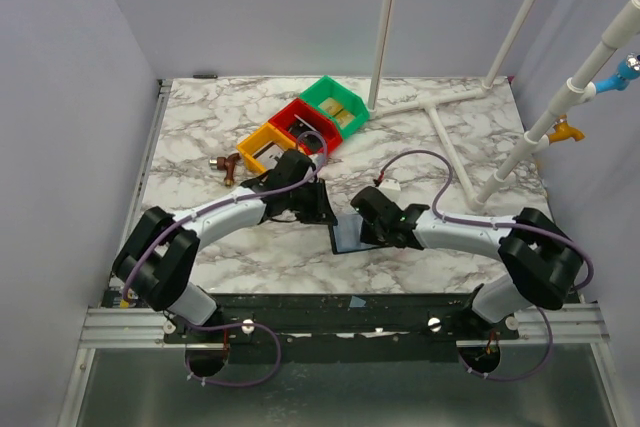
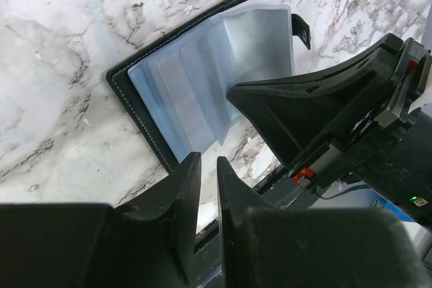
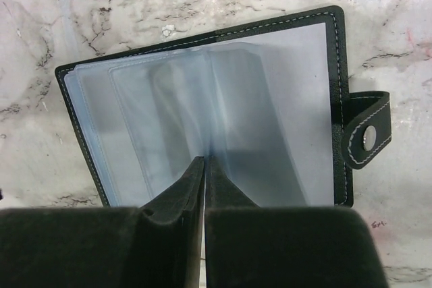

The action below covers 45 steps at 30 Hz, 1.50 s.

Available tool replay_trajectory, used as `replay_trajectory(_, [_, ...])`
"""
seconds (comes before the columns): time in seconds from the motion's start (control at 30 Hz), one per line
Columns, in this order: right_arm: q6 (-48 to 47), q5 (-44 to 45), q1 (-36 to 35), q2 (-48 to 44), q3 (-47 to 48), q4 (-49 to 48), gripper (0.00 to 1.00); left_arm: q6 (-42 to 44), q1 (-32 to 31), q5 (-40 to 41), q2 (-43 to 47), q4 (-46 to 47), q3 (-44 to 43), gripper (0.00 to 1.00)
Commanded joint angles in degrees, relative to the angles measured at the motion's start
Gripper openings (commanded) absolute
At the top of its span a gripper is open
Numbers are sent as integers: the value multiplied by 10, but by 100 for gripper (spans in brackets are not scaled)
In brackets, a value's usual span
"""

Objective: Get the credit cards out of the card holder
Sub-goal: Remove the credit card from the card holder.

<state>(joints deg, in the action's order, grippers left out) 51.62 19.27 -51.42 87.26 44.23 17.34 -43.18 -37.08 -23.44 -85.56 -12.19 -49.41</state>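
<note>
Several clear sleeves (image 3: pixel 270 99) fan up from the card holder (image 3: pixel 223 112), which lies open on the marble table (image 3: pixel 405 5) between my two arms. I can't make out any credit cards. My right gripper (image 3: pixel 204 166) is pinched tight on one of those sleeves. My left gripper (image 2: pixel 208 173) hovers just beside the left edge, barely parted and empty. I'd pin the cover with the left, then lift slowly.
</note>
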Motion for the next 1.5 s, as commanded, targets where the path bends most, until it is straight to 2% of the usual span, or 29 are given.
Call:
replay_trajectory(0.0, [4, -73, 27, -11, -35, -36, 5, -3, -13, -10, -34, 15, -35, 16])
replay_trajectory(0.37, [21, -185, 87, -34, -97, -114, 4, -5, -28, 18, -116, 15, -72, 6])
replay_trajectory(0.67, [29, -216, 104, -50, -117, -127, 3, -6, -38, 22, -149, 23, -78, 1])
replay_trajectory(1.1, [29, -229, 119, -73, -127, -130, 3, -4, -56, 25, -184, 12, -109, 1])
replay_trajectory(1.2, [22, -216, 118, -80, -120, -115, 12, -4, -59, 25, -188, 10, -114, 0])
replay_trajectory(1.37, [-3, -194, 119, -105, -93, -75, 33, -5, -62, 22, -190, 8, -120, 0])
replay_trajectory(1.47, [-22, -174, 118, -123, -75, -52, 39, -3, -63, 21, -193, 5, -129, 0])
